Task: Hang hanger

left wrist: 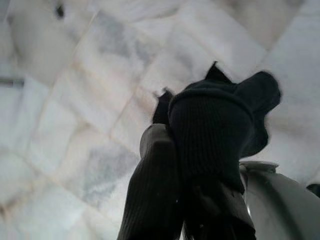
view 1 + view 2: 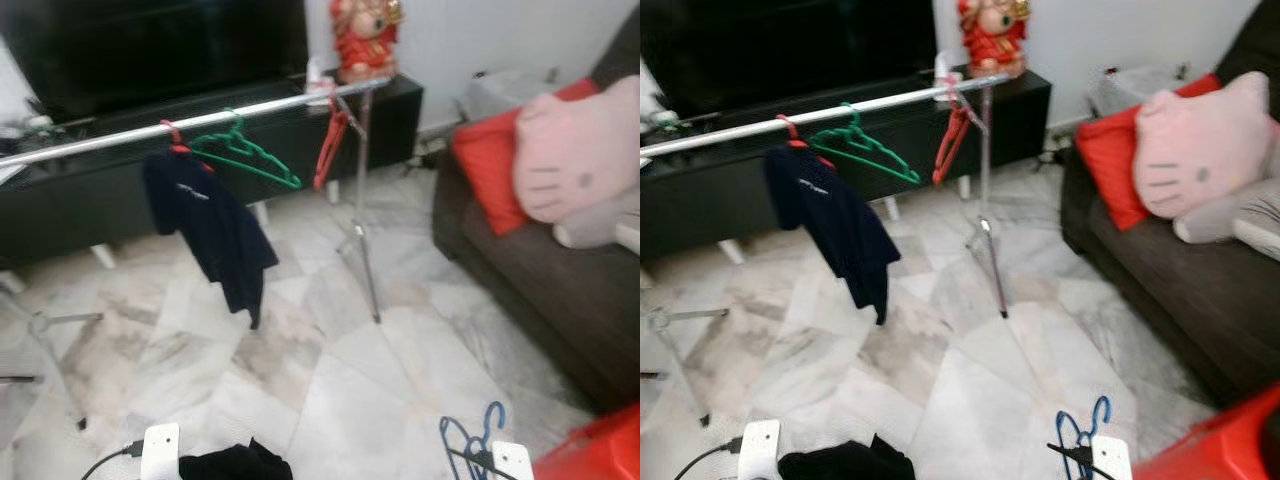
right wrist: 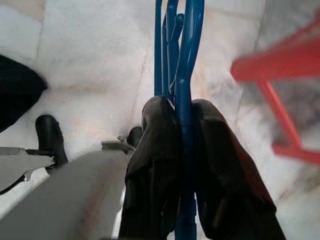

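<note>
A silver clothes rail (image 2: pixel 260 110) runs across the room on a thin stand (image 2: pixel 365 240). On it hang a red hanger (image 2: pixel 176 137) carrying a dark navy shirt (image 2: pixel 212 228), an empty green hanger (image 2: pixel 248 153) and another red hanger (image 2: pixel 330 148). Low at my right side, my right gripper (image 3: pixel 184 130) is shut on a blue hanger (image 3: pixel 184 60), whose hook (image 2: pixel 472 432) pokes up over the marble floor. At my lower left, my left gripper (image 1: pixel 200 165) is shut on a black garment (image 1: pixel 215 125), which bunches up between and beyond the fingers.
A dark sofa (image 2: pixel 540 290) with a red cushion (image 2: pixel 490 165) and a pink plush (image 2: pixel 580 150) stands on the right. A red basket (image 2: pixel 600 450) sits by my right side. Behind the rail are a black TV console (image 2: pixel 100 200) and a red figurine (image 2: pixel 365 35).
</note>
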Controlling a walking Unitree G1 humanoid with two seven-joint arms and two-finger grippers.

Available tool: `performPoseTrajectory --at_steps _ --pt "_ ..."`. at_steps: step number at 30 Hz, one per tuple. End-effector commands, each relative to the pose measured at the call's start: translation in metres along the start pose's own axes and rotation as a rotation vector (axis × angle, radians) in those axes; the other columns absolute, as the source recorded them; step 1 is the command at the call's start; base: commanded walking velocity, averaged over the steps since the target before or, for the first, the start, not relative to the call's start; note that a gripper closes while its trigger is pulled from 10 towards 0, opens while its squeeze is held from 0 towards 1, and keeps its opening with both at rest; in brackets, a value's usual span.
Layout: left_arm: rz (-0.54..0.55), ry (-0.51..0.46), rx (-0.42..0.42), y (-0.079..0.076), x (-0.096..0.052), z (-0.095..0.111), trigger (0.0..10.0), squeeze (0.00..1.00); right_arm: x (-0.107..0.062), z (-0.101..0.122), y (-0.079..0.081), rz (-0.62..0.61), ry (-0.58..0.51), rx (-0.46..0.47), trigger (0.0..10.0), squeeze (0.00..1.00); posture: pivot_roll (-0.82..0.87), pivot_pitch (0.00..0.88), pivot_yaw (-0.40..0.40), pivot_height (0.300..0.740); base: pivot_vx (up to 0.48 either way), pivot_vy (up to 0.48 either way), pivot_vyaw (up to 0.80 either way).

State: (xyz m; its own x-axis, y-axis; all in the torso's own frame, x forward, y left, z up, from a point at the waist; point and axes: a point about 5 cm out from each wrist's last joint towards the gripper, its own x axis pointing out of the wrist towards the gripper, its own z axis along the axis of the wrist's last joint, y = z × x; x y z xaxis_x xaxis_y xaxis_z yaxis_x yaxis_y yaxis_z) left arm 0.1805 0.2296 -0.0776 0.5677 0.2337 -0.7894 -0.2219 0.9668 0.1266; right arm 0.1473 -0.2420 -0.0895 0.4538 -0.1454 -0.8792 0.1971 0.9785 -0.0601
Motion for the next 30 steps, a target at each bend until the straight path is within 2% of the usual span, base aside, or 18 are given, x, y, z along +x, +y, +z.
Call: performPoseTrajectory --at_steps 1,12,25,30 --pt "0.024 0.020 -0.009 0.0071 -0.0010 -0.0060 10.0 0.00 0.0004 -0.0022 0.0055 0.016 0.008 -0.005 10.0 0.00 -0.11 0.003 0.029 0.740 0.000 0.000 0.80" --pt "0.016 0.018 -0.007 0.0057 -0.0003 -0.0030 10.0 0.00 0.0007 -0.0007 0.0062 0.014 0.008 -0.004 10.0 0.00 -0.10 0.026 0.034 0.740 0.000 0.000 0.79" --pt "0.005 0.023 -0.009 0.0052 -0.0001 -0.0026 10.0 0.00 0.0007 0.0006 0.0062 0.002 -0.011 0.034 10.0 0.00 -0.10 0.031 0.034 0.740 0.000 0.000 0.00" --pt "0.001 0.022 -0.005 0.0051 0.0000 -0.0022 10.0 0.00 0.0007 0.0011 0.0061 0.005 -0.014 0.034 10.0 0.00 -0.10 0.034 0.033 0.740 0.000 0.388 0.00"
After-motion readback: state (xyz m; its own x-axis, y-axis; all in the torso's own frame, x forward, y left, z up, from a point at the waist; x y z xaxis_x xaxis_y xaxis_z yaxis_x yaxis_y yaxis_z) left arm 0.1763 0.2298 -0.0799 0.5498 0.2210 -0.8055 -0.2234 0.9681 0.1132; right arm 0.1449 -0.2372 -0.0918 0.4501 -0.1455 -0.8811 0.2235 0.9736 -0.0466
